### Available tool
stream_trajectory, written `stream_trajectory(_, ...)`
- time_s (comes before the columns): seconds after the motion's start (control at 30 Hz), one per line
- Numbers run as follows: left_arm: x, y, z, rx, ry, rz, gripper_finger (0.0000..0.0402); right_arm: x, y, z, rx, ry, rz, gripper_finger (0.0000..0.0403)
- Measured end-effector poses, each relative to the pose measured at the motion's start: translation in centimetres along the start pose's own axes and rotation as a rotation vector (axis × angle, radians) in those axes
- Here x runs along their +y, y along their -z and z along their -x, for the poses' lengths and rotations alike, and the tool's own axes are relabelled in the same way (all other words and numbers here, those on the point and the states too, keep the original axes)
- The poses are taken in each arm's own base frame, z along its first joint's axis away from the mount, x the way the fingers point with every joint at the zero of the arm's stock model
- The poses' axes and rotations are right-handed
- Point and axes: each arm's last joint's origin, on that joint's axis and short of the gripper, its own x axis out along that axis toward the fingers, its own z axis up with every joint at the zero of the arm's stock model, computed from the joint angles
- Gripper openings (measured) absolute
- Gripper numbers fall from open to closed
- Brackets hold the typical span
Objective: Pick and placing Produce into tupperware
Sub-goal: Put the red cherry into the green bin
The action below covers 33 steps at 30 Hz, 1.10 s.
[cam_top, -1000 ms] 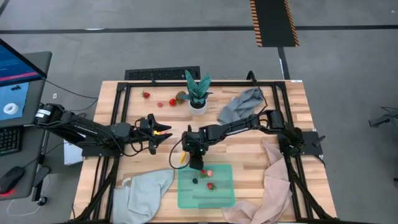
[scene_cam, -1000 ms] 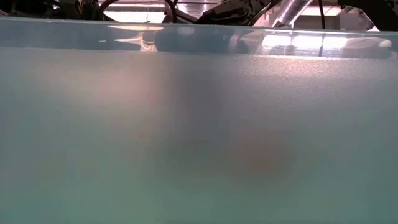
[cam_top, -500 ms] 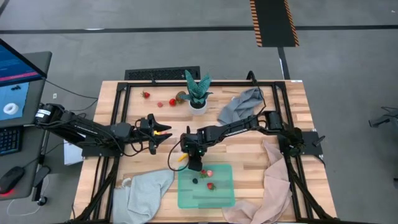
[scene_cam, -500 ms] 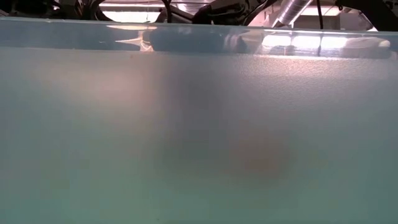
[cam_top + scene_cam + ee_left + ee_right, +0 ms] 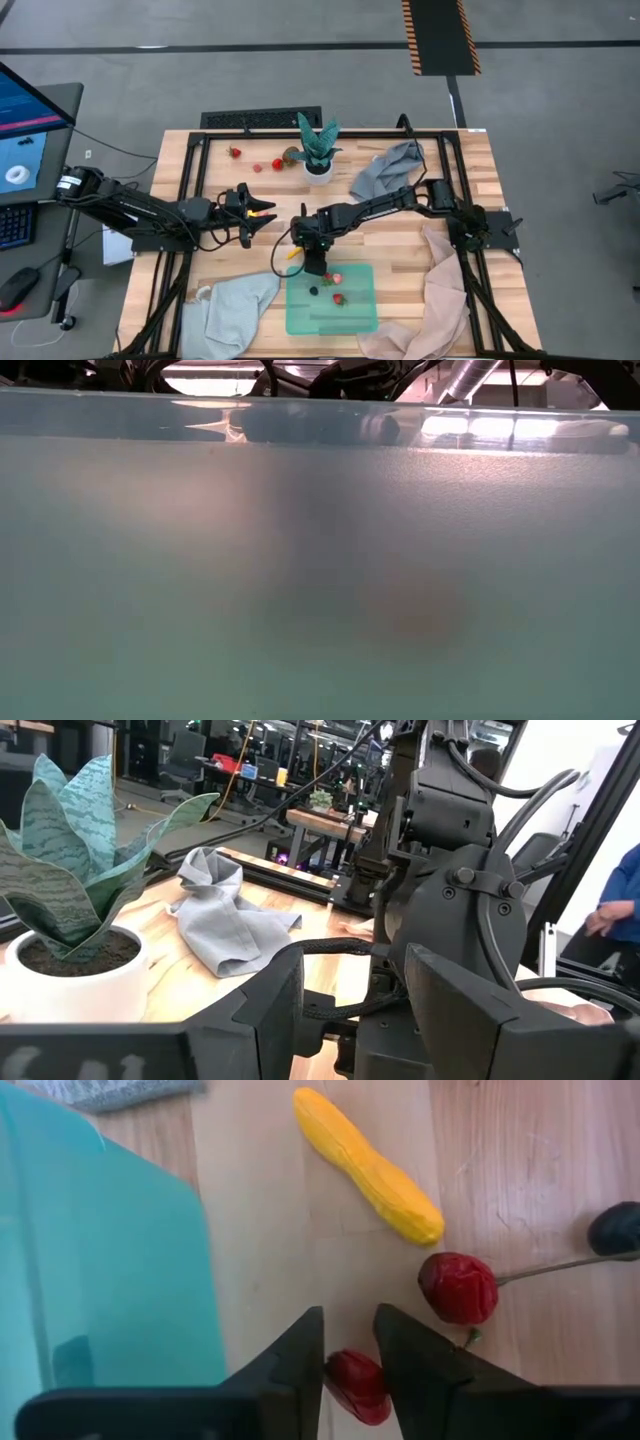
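Red berry (image 5: 352,1383) sits between my right gripper's (image 5: 349,1348) narrowing fingers beside the tupperware (image 5: 100,1270); I should close gently, centred, so it doesn't squirt out.

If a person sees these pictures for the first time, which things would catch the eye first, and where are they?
Probably the right gripper, just beside the mint-green tupperware near the table's front edge, with its fingers set around a small red fruit on the wood. Next to it lie a yellow banana and a red cherry. The potted plant stands out at the back of the table, while the left gripper waits over the left side.
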Motion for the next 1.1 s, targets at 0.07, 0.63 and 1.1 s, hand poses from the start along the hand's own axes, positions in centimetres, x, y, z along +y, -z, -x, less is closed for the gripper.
stream_trajectory(0.07,0.0,0.0,0.0,0.0,0.0,0.0,0.0167,0.0,0.01,0.01,0.0,0.003,0.001,0.0117)
stream_trajectory(0.63,0.01,0.05,0.0,0.006,-0.001,-0.002,0.0167,0.12,0.31,-0.04,0.025,0.008,-0.007,0.0092)
stream_trajectory(1.1,0.01,0.05,0.0,0.006,-0.002,0.002,0.0167,0.12,0.38,-0.04,0.033,0.004,-0.01,0.0081)
